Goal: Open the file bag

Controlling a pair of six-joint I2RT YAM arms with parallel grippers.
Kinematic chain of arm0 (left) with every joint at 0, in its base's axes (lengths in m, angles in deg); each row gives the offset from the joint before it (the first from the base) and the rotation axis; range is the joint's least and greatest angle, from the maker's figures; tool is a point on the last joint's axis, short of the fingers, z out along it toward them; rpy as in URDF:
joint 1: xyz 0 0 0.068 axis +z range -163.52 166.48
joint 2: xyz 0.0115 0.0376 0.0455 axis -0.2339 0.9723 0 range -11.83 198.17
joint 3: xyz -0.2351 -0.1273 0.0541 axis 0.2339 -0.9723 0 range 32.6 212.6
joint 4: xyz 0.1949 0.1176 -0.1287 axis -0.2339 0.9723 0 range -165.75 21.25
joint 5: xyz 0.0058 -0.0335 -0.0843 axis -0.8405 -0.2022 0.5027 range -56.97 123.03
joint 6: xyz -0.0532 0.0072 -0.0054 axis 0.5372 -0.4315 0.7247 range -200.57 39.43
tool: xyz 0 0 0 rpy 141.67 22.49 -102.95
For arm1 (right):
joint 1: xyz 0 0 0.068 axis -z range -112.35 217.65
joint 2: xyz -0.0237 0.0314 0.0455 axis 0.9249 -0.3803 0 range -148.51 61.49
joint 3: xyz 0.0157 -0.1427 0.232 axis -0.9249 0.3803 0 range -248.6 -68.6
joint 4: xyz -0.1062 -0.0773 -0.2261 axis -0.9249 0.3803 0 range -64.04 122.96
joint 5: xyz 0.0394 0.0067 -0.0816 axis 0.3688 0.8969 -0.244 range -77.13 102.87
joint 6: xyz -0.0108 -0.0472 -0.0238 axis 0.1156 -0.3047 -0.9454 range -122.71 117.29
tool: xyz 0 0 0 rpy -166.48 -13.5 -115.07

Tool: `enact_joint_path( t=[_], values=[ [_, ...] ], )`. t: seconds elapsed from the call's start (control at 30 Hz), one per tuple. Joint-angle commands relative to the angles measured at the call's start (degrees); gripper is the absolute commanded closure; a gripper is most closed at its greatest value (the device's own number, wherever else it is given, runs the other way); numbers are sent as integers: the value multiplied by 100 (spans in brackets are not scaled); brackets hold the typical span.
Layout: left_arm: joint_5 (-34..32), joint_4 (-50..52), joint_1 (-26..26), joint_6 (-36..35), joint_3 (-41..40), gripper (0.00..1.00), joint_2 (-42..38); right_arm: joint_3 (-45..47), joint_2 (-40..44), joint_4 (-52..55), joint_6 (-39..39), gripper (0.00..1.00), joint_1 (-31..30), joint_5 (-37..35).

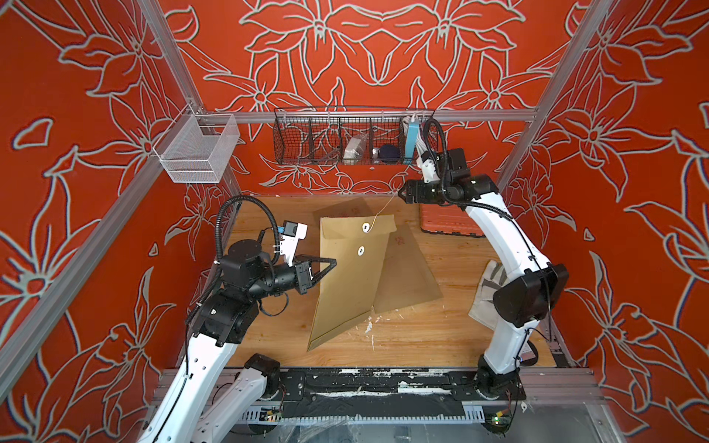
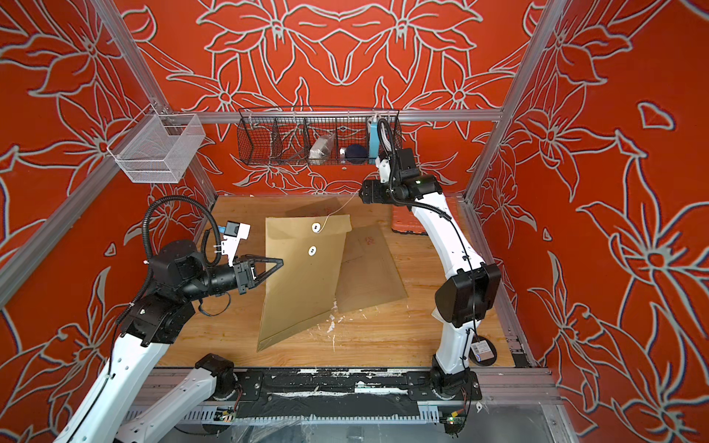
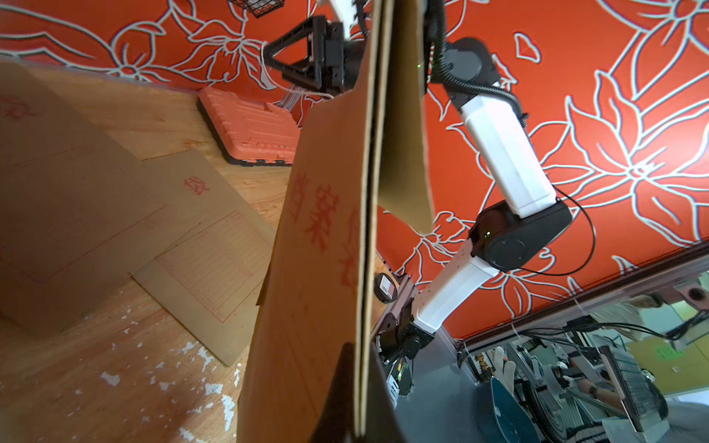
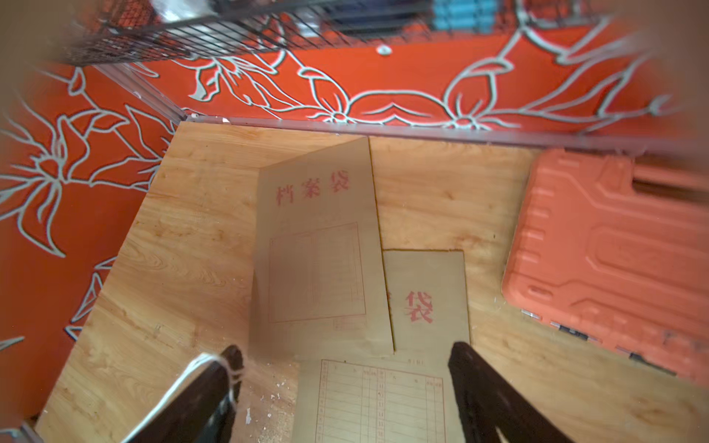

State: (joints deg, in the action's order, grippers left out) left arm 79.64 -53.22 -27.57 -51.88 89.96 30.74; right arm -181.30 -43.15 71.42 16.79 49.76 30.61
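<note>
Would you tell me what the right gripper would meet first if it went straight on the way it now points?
Most likely the flat brown paper envelope with red characters lying on the wooden table: the right gripper, jaws open, points down at it. Depth is unclear.

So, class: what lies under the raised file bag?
Bare wooden table, one flat file bag and a second flat bag. The raised file bag hides their other parts from above.
</note>
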Motion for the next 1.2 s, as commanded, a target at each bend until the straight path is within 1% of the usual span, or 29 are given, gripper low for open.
enact_joint_path(
  t=[0.0,0.13,0.3,0.37,0.43,0.53,0.6,0.67,0.77,0.93,1.03,1.17],
  values=[
    [585,-529,153,142,256,100,-16,509,401,-433,460,13,281,457],
    [761,-729,285,266,312,100,6,1079,638,-665,553,13,559,646],
    [779,-851,432,333,415,100,15,1803,1035,-948,610,13,842,649],
    [771,-896,472,352,472,100,32,2181,1306,-1248,603,13,922,733],
    [754,-907,499,351,549,100,75,2650,1721,-1818,531,14,936,956],
    [667,-820,508,227,706,100,163,3493,2383,-2984,521,17,924,1863],
    [560,-677,508,44,819,100,198,4095,2837,-3847,805,18,896,2429],
    [486,-554,508,-115,918,100,232,4586,3257,-4508,1039,19,874,2759],
    [472,-397,509,-342,1089,100,344,5134,3836,-5265,1288,19,742,2955],
    [523,-319,508,-664,1459,100,571,5320,4307,-5543,1249,18,359,3080],
    [623,-305,510,-800,1706,100,711,5370,4379,-5958,1520,18,210,3225],
    [953,-524,499,-705,1864,100,857,5386,4415,-6490,1841,19,-28,3210]
  ],
)
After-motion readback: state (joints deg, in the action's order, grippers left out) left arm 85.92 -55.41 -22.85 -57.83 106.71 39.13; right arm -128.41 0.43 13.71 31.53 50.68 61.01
